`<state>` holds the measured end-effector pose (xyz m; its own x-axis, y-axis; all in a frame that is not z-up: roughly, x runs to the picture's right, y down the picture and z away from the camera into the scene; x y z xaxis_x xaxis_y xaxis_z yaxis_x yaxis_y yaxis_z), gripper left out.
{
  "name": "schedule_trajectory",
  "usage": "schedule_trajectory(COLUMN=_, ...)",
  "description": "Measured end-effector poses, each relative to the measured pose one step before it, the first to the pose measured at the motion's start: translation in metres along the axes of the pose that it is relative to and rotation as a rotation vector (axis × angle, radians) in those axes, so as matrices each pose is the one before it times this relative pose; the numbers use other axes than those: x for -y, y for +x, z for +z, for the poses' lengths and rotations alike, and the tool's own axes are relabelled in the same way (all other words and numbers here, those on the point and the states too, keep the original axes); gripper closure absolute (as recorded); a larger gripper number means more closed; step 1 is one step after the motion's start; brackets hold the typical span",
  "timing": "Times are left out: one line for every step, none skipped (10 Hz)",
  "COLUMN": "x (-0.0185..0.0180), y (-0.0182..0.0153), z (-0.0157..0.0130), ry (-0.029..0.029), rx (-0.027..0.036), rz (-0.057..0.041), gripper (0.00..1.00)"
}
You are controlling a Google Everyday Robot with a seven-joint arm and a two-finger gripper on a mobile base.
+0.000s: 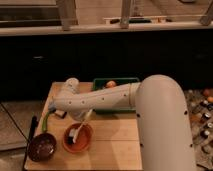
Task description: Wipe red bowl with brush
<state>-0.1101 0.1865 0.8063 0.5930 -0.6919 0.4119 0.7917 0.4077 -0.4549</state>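
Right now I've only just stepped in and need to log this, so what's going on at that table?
A white robot arm reaches leftward across a light wooden table. Its gripper sits near the table's left side, above a round orange-red bowl. A small white-handled brush slants down into that bowl, its dark head low inside, so wiping looks underway. A darker maroon bowl sits to the left, with a green tray holding an orange object behind.
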Motion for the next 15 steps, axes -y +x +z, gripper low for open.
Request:
schedule_trajectory(x=-0.01228, y=0.01533, z=0.00253, ry=-0.00584, rx=-0.00956, rz=0.02022, gripper=1.0)
schedule_trajectory(x=-0.00906, y=0.01203, z=0.00221, ry=-0.00118, rx=-0.00706, rz=0.0102, gripper=1.0)
schedule_trajectory(x=-0.00695, y=0.01037, z=0.00152, ry=0.00007, rx=-0.00663, rz=0.00864, gripper=1.0)
schedule_trajectory(x=-0.00211, y=0.00562, z=0.00044, ry=0.00246, rx=-0.00572, rz=0.00012, gripper=1.0)
schedule_trajectory(x=0.00163, y=0.00121, z=-0.00004, ry=0.00481, rx=-0.00314, rz=-0.00415, gripper=1.0)
schedule_trajectory(x=0.00409, y=-0.00202, z=-0.00091, ry=0.00282, rx=-0.00317, rz=-0.00785, gripper=1.0)
schedule_trajectory(x=0.00638, y=-0.00658, z=-0.00042, ry=-0.00051, rx=-0.00023, rz=-0.01439, gripper=1.0)
schedule_trajectory(x=0.01085, y=-0.01307, z=-0.00213, ry=-0.00053, rx=0.00194, rz=-0.01838, gripper=1.0)
schedule_trajectory(x=0.0095, y=-0.01028, z=-0.00192, ry=-0.00158, rx=0.00077, rz=-0.00883, gripper=1.0)
schedule_trajectory(x=0.00826, y=-0.00952, z=-0.00178, ry=-0.00252, rx=0.00136, rz=-0.00682, gripper=1.0)
schedule_trajectory(x=0.00435, y=-0.00452, z=-0.00096, ry=-0.00458, rx=-0.00209, rz=0.00121, gripper=1.0)
schedule_trajectory(x=0.00171, y=-0.00151, z=-0.00044, ry=-0.00454, rx=-0.00313, rz=0.00557, gripper=1.0)
schedule_trajectory(x=-0.00268, y=0.00377, z=0.00035, ry=-0.0044, rx=-0.00535, rz=0.01156, gripper=1.0)
schedule_trajectory(x=-0.00587, y=0.00842, z=0.00068, ry=-0.00272, rx=-0.00839, rz=0.01449, gripper=1.0)
schedule_trajectory(x=-0.00798, y=0.01249, z=0.00127, ry=-0.0007, rx=-0.01219, rz=0.01581, gripper=1.0)
